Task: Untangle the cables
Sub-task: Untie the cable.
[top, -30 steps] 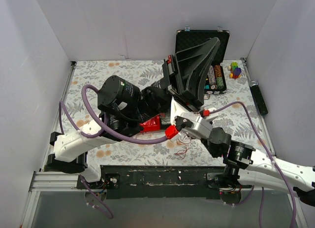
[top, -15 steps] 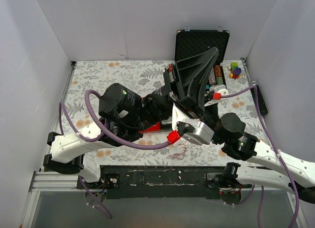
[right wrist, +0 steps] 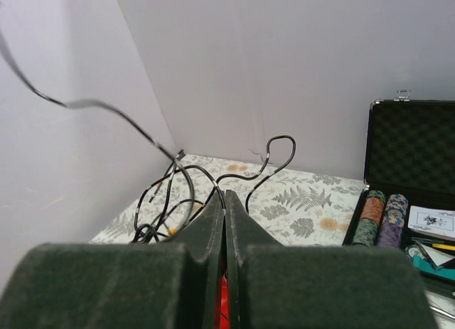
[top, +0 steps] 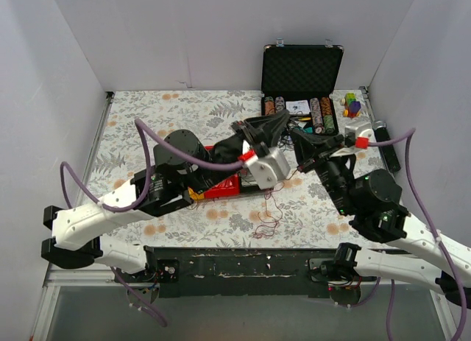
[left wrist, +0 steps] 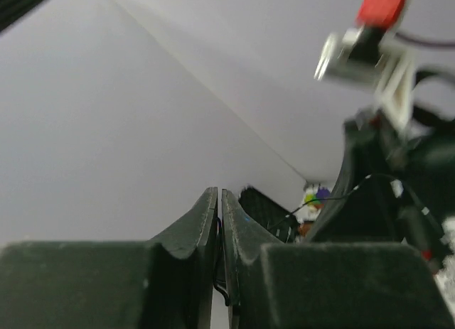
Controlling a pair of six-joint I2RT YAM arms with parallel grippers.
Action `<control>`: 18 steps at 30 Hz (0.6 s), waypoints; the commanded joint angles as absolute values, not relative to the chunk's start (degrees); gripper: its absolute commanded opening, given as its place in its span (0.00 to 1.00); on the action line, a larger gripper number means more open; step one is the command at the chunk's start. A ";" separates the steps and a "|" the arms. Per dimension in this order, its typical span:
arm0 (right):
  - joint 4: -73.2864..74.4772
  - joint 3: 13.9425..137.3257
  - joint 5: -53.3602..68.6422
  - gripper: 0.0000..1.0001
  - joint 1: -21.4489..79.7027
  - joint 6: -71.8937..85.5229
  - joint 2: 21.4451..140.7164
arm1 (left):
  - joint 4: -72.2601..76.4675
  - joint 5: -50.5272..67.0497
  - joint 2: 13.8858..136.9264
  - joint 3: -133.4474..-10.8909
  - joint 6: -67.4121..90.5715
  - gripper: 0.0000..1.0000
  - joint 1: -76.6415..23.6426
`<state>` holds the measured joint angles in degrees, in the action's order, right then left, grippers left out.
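Note:
The cables are hair-thin. In the top view dark red strands (top: 268, 208) hang from between the two grippers down to a small loop on the table. My left gripper (top: 278, 122) is raised over the table's middle, shut on a black strand (left wrist: 220, 272) that shows between its jaws (left wrist: 219, 194). My right gripper (top: 296, 135) is just right of it, tips nearly meeting, shut on black cable. In the right wrist view (right wrist: 225, 192) black loops (right wrist: 274, 150) spread from its tips, and a tangle (right wrist: 153, 219) hangs to the left.
An open black case (top: 302, 65) with poker chip stacks stands at the back right. A red object (top: 223, 185) lies under the left arm. Small coloured blocks (top: 352, 104) and a black cylinder (top: 388, 146) lie by the right wall. Purple arm hoses loop on both sides.
The left gripper has drawn back from the case toward the table's middle and come down. The right wrist has swung up and to the right. The red strands now hang stretched below the grippers.

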<state>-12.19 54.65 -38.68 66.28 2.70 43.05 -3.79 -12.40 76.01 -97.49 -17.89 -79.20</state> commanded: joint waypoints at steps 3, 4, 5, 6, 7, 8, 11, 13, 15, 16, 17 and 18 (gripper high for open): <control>-11.79 57.22 -35.87 0.01 66.09 3.60 38.41 | -10.81 -6.34 71.81 -91.94 -0.45 0.07 -66.99; -11.08 57.22 -35.16 0.01 66.18 3.95 38.23 | -10.90 -4.59 71.81 -91.15 2.69 0.08 -65.32; -10.20 57.30 -34.98 0.01 66.09 4.13 38.15 | -11.33 -2.74 72.07 -90.88 3.68 0.11 -63.48; -9.24 57.57 -34.63 0.01 66.09 4.48 37.97 | -12.12 -1.25 72.51 -91.05 6.13 0.17 -62.15; -8.27 57.83 -34.11 0.01 66.09 4.83 37.97 | -13.26 2.16 73.12 -91.58 7.89 0.22 -60.49; -7.65 57.74 -33.84 0.01 66.09 5.18 37.97 | -14.14 5.50 73.39 -92.19 9.74 0.30 -59.16; -6.68 57.83 -32.79 0.01 66.09 5.97 37.79 | -18.44 17.63 74.35 -94.04 12.66 0.48 -56.52; -6.07 57.74 -32.52 0.01 66.18 6.24 37.70 | -21.87 24.31 75.40 -95.44 13.00 0.50 -56.08; -5.63 57.48 -32.26 0.01 66.18 6.15 37.44 | -27.05 29.77 77.25 -98.51 12.92 0.51 -55.81; -5.54 57.48 -32.08 0.01 66.18 6.15 37.44 | -29.42 31.62 78.56 -99.92 12.92 0.52 -55.72; -5.45 57.39 -31.91 0.01 66.09 6.15 37.35 | -31.01 33.29 79.44 -100.80 12.75 0.52 -55.72; -5.36 57.39 -31.73 0.01 66.09 6.24 37.27 | -31.98 34.53 79.80 -101.16 12.31 0.53 -55.64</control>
